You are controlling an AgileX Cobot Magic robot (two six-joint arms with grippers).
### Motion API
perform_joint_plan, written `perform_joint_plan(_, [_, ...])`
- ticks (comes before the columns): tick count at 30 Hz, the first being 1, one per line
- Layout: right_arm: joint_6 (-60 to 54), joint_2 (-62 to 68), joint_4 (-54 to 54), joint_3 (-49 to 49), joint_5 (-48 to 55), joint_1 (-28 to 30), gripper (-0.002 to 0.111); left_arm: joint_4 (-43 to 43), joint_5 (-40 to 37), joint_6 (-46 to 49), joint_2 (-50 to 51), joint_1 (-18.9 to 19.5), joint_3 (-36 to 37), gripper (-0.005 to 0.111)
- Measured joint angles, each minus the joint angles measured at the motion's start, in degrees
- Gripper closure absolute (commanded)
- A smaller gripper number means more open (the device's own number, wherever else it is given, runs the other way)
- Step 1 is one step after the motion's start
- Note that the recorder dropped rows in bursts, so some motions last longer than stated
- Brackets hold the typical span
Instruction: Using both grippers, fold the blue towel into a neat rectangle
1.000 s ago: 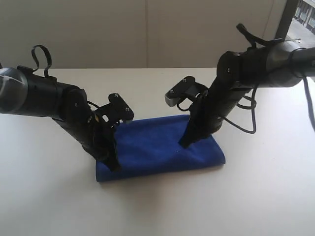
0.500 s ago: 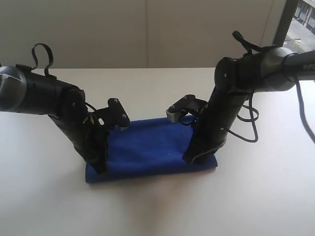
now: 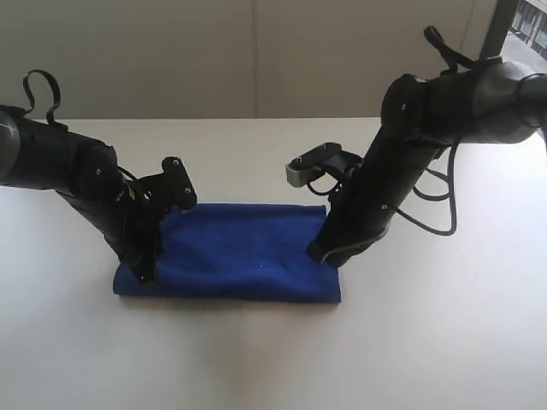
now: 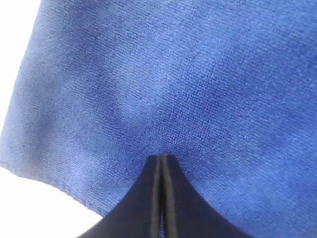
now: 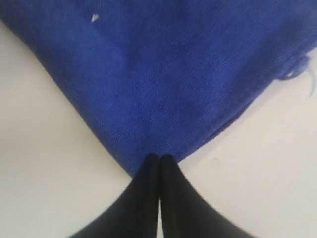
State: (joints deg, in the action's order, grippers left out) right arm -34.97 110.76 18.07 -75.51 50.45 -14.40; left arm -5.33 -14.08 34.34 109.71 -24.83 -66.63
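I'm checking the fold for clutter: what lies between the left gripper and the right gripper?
Only the blue towel: its folded surface runs from the left gripper to the right gripper, as the exterior view shows.

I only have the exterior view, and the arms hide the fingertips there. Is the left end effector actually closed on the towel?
Observer: Yes. The left wrist view shows the left end effector shut, its tips pinching the blue towel just in from an edge.
Operator: And the right one?
Observer: The right end effector is shut too. It grips a corner of the cloth, with bare table on either side.
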Motion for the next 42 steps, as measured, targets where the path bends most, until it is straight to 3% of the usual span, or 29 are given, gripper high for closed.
perform_joint_plan(8, [2.6, -5.5, -0.2, 0.0, -7.0, 0.0, 0.108, 3.5, 0.2, 0.2, -4.8, 0.0, 0.0, 0.107])
perform_joint_plan(14, [11.1, -13.4, -7.3, 2.8, -15.6, 0.0, 0.108, 10.5, 0.0, 0.0, -15.1, 0.0, 0.0, 0.107])
perform_joint_plan(20, [15.5, -25.2, -12.9, 9.0, -16.9, 0.0, 0.108, 16.3, -1.5, -0.8, -28.1, 0.0, 2.5, 0.107])
perform_joint_plan(28, [19.0, -39.9, -13.5, 19.7, -19.0, 0.0, 0.108, 21.3, -1.8, -3.1, -49.2, 0.0, 17.0, 0.107])
perform_joint_plan(32, [20.5, -43.4, -11.9, 26.7, -24.2, 0.0, 0.108, 26.2, 3.6, -4.2, -60.4, 0.0, 27.7, 0.107])
perform_joint_plan(37, [20.6, -43.6, -5.6, 34.0, -33.1, -0.2, 0.108, 33.7, 9.6, -5.5, -73.2, 0.0, 39.9, 0.107])
perform_joint_plan(42, [19.0, -37.8, -4.7, 34.6, -35.5, -2.8, 0.108, 35.9, 13.7, -6.9, -83.1, 0.0, 51.7, 0.107])
